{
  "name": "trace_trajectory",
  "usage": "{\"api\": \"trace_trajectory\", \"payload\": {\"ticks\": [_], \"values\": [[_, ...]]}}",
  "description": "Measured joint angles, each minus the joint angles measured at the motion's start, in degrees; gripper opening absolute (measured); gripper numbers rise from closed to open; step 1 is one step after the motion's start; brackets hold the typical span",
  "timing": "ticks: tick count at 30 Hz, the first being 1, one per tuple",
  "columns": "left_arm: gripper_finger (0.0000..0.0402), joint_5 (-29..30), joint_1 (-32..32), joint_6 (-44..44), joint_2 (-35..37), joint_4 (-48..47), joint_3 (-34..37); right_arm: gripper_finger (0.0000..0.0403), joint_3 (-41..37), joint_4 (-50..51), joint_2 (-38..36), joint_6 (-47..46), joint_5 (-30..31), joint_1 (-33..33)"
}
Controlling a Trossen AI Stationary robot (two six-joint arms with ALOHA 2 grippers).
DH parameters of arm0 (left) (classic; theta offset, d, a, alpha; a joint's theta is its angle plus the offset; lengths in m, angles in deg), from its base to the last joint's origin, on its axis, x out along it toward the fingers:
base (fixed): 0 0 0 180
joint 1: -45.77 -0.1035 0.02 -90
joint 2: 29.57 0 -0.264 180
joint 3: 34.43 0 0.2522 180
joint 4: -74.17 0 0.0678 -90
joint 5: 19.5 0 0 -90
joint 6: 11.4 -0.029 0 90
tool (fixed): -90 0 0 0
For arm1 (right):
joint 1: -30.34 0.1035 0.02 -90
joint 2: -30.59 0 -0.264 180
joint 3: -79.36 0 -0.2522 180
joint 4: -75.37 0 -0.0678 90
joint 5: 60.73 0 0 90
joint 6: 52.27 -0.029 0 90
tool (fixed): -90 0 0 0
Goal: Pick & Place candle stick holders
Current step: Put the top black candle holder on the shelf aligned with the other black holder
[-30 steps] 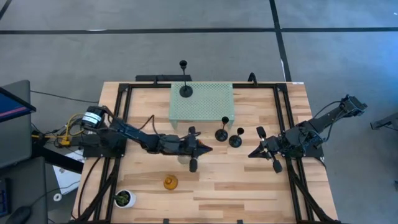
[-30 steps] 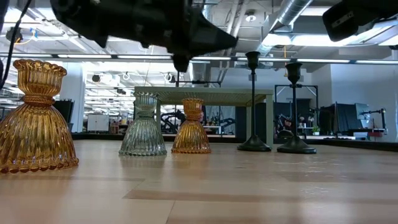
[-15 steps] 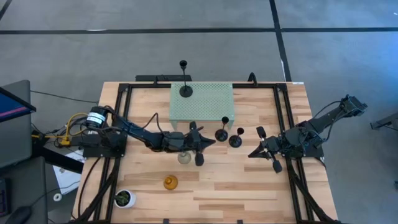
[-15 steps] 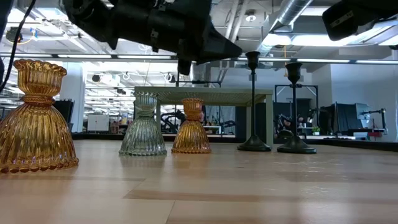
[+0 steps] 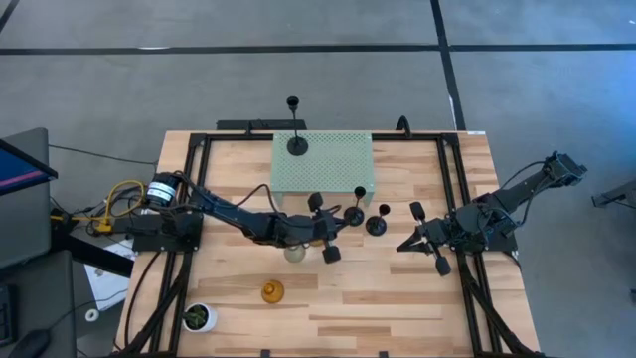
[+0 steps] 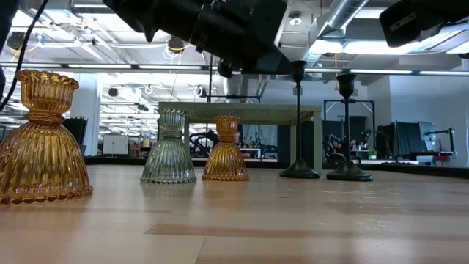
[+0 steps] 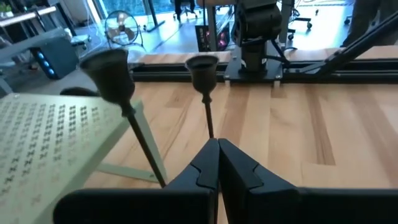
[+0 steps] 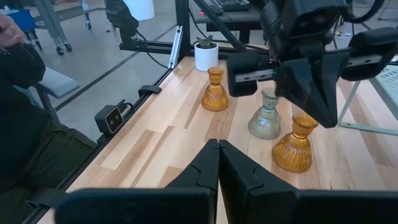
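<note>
Mid-surface, your left gripper point(image 5: 329, 234) hovers empty, fingers pressed together, beside two black holders point(image 5: 354, 212); approach step, I'd judge; next, spread fingers around a stem; right gripper point(image 5: 422, 237) waits, fingers together.

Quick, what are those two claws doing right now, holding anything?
Left claw: closed, holding nothing, above mid-table.
Right claw: closed, empty, waiting at the table's right side.
</note>
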Motion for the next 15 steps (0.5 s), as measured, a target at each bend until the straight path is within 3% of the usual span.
{"api": "trace_trajectory", "payload": {"ticks": [15], "values": [[0.0042, -5.44, -5.2, 0.75, 0.0, 2.1, -0.05, 0.0, 0.0, 0.25, 0.0, 0.28, 0.0, 0.02]]}}
